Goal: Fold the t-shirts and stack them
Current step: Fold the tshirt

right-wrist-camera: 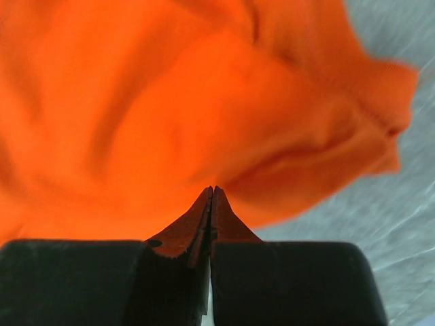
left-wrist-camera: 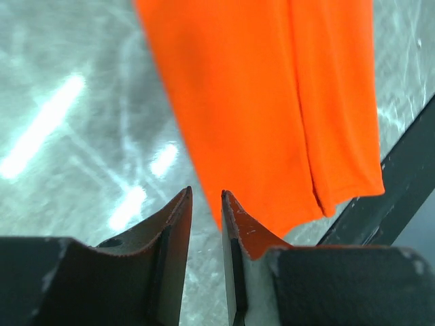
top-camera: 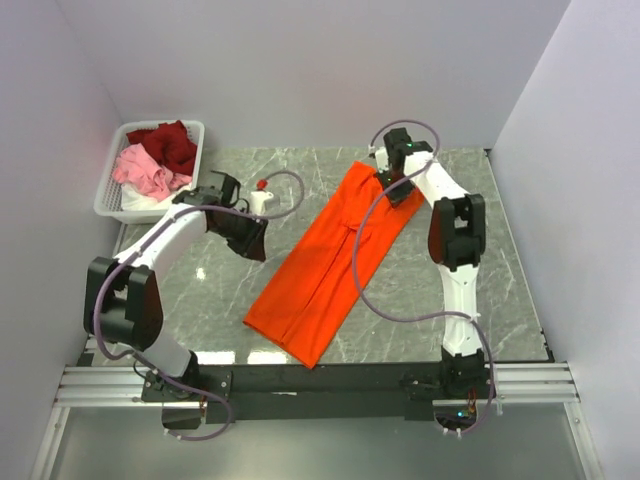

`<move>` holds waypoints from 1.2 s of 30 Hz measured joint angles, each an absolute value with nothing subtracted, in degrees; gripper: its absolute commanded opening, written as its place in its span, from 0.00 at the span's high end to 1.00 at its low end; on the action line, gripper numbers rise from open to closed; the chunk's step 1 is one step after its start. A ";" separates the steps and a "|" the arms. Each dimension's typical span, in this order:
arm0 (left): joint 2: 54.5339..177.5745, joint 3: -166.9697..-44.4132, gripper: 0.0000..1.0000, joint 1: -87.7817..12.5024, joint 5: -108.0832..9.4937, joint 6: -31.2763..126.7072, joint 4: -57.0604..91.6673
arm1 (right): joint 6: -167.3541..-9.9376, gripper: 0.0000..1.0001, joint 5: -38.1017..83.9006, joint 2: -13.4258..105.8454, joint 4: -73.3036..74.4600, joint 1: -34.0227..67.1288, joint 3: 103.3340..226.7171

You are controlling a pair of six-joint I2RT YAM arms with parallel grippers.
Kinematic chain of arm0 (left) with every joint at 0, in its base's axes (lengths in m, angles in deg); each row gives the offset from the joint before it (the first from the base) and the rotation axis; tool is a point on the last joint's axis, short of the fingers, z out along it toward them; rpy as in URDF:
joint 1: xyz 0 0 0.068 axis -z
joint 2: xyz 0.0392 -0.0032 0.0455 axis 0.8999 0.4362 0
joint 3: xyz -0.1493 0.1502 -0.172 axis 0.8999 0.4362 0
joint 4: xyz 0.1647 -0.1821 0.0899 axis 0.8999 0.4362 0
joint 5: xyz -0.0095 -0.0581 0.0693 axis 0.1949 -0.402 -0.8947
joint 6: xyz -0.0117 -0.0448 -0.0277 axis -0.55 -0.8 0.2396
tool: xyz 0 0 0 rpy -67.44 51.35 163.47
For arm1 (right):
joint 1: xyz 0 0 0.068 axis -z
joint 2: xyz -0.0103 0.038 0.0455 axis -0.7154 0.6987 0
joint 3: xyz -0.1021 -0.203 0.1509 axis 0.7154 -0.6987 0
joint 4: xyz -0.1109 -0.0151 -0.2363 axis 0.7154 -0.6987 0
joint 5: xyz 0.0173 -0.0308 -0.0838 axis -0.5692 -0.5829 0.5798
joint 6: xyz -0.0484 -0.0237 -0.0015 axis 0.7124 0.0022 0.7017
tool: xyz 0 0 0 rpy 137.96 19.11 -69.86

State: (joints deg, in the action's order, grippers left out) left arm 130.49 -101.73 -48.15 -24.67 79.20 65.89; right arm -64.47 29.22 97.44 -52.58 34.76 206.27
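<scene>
Right claw (right-wrist-camera: 212, 191) is at the far end of the orange t-shirt (top-camera: 335, 255), fingers pressed together, tips against bunched orange cloth. Can't tell if any fabric is nipped. The shirt is folded into a long strip lying diagonally on the surface (top-camera: 490, 290), near end at the front edge. Left claw (left-wrist-camera: 206, 197) is off the shirt on its left side, over bare marble, with a narrow gap between the fingers and nothing in it. Dark red t-shirt (top-camera: 172, 143), pink t-shirt (top-camera: 145, 172) and white cloth (top-camera: 138, 201) are heaped in the basket (top-camera: 106, 205), far left.
</scene>
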 measured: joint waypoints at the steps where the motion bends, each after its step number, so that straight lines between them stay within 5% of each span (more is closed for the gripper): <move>1: 130.49 -102.05 0.70 -49.11 -24.48 78.82 65.84 | -64.29 1.00 30.90 99.08 -52.52 34.35 207.80; 14: 131.67 -104.81 0.71 -57.96 -22.40 75.92 65.54 | -56.01 1.00 46.14 108.89 -51.01 26.37 218.03; 24: 130.01 -99.65 0.67 -58.82 -22.42 79.46 64.51 | -48.38 1.00 50.81 114.25 -33.83 16.12 224.35; 36: 137.20 -103.67 0.68 -49.66 -21.50 82.06 57.43 | -58.72 0.94 46.66 94.55 -25.33 23.88 213.86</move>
